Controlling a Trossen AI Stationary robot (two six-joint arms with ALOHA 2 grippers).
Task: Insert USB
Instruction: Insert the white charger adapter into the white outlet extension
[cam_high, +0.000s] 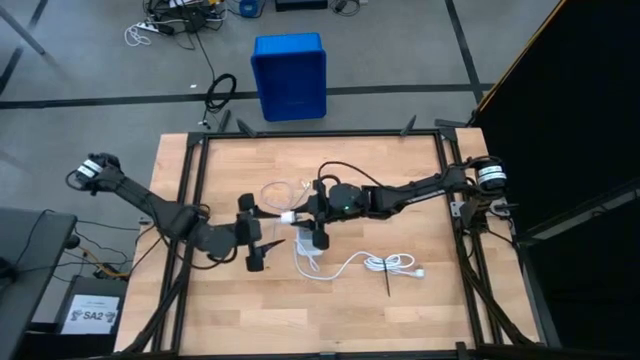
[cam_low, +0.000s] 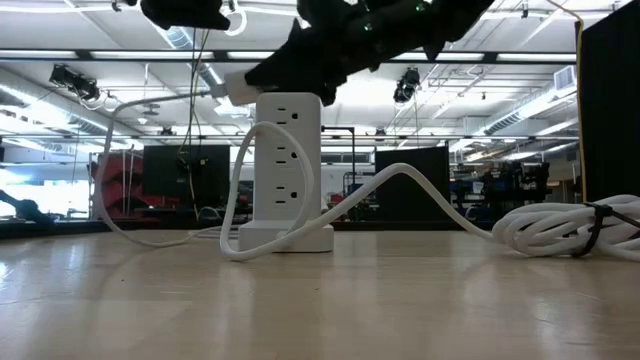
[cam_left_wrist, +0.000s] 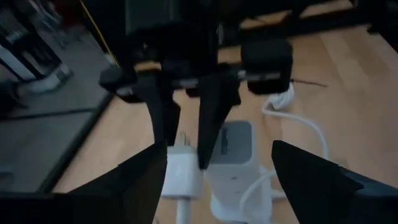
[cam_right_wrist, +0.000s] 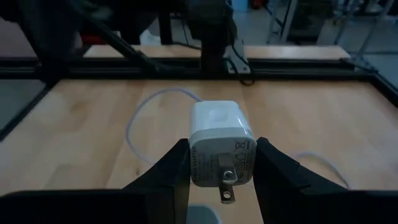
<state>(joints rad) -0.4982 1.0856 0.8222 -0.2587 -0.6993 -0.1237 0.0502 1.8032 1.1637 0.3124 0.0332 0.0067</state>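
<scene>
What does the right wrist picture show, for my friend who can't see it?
The right gripper is shut on a small white charger block, its metal prongs pointing toward the camera. Behind it a thin whitish cable loops over the wooden table, with dark arm parts blurred beyond.

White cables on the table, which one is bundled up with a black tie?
The thicker white cord, coiled and cinched with a black tie, lying toward the right arm's side of the power strip tower. The thin USB cable lies loose in an open loop instead.
</scene>
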